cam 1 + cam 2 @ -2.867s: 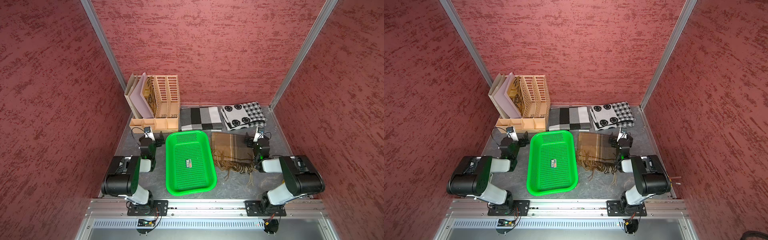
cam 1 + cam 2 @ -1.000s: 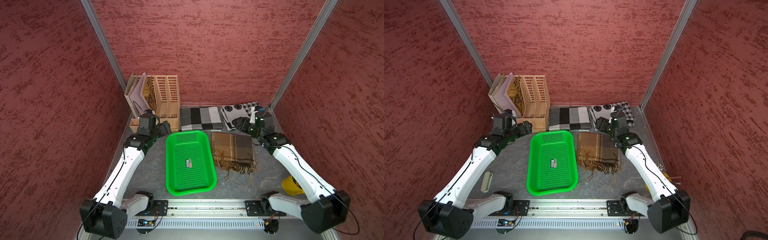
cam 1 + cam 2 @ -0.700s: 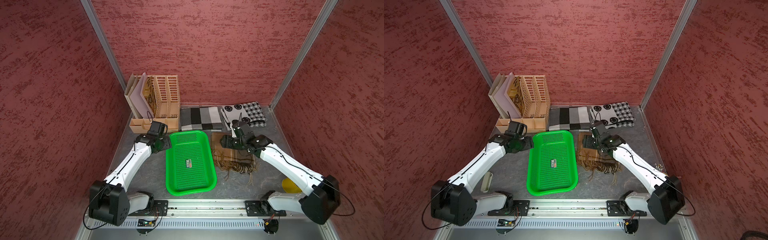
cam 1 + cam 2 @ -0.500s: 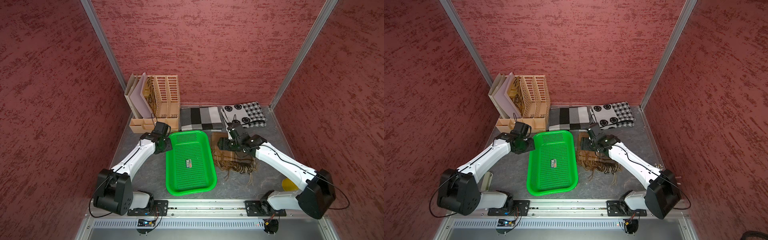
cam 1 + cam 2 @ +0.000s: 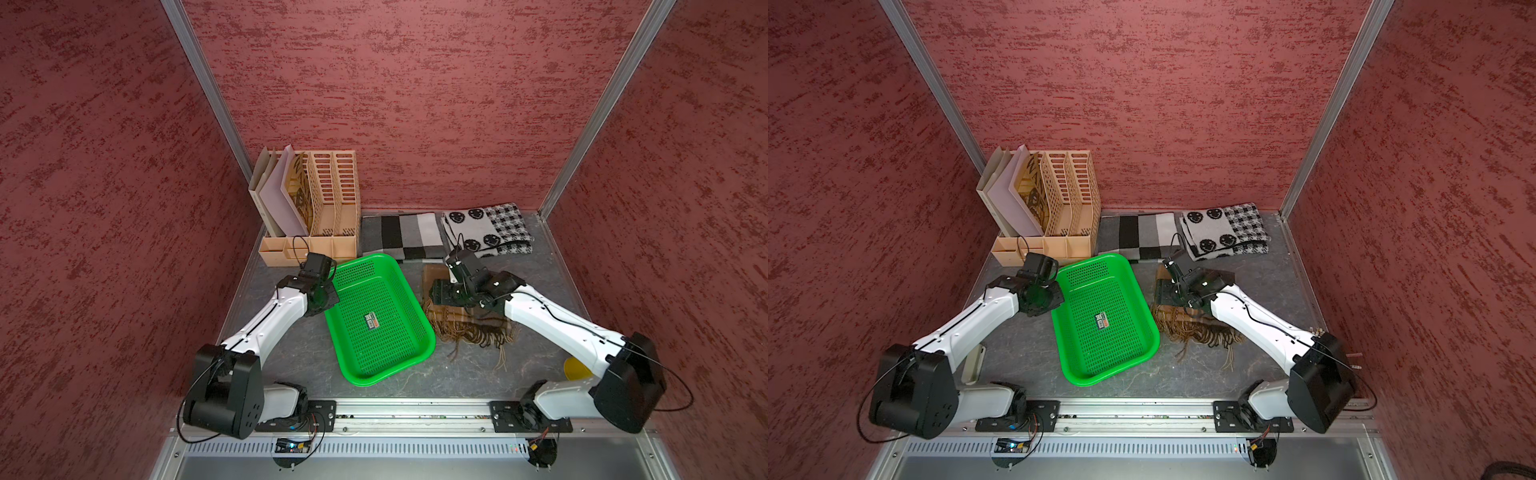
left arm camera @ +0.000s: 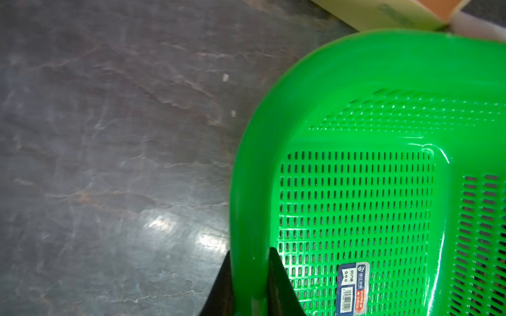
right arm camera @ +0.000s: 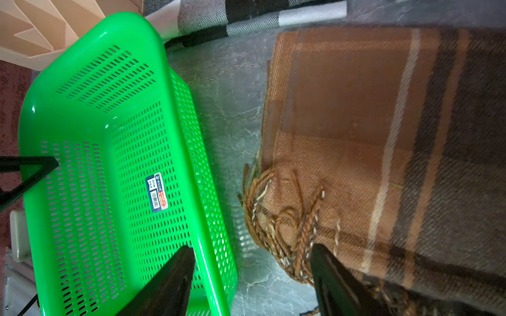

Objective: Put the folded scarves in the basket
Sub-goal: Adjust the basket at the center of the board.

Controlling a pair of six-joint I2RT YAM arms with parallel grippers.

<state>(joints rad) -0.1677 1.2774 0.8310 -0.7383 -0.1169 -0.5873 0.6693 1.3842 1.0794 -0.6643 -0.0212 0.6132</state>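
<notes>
While the basket (image 5: 382,353) sits in the middle of the counter (image 5: 457,374), turned a little so that its near end swings right, it holds nothing but its label sticker (image 5: 371,321), so by my reading the main step is not yet done. The left gripper (image 6: 249,251) is closed narrow on the basket's left rim, one finger outside the wall and one inside, as the left wrist view shows; this looks like a steadying or positioning hold. Just right of the basket, with a strip of bare counter between them, the scarf (image 5: 457,322) lies flat and folded, brown plaid, its fringe trailing toward the near side. The right gripper (image 7: 252,247) hangs over the scarf's left edge with its jaws wide and nothing between them; whether a finger touches the cloth I cannot tell. What is left, as I judge it, is to close on the scarf, lift it without letting the fold drop open, carry it left over the rim and set it down inside. Farther back a grey check cloth (image 5: 399,237) and a smiley-patterned cloth (image 5: 486,228) lie by the far wall, with a file organiser (image 5: 332,199) at the far left; none of these looks to be part of the job.
</notes>
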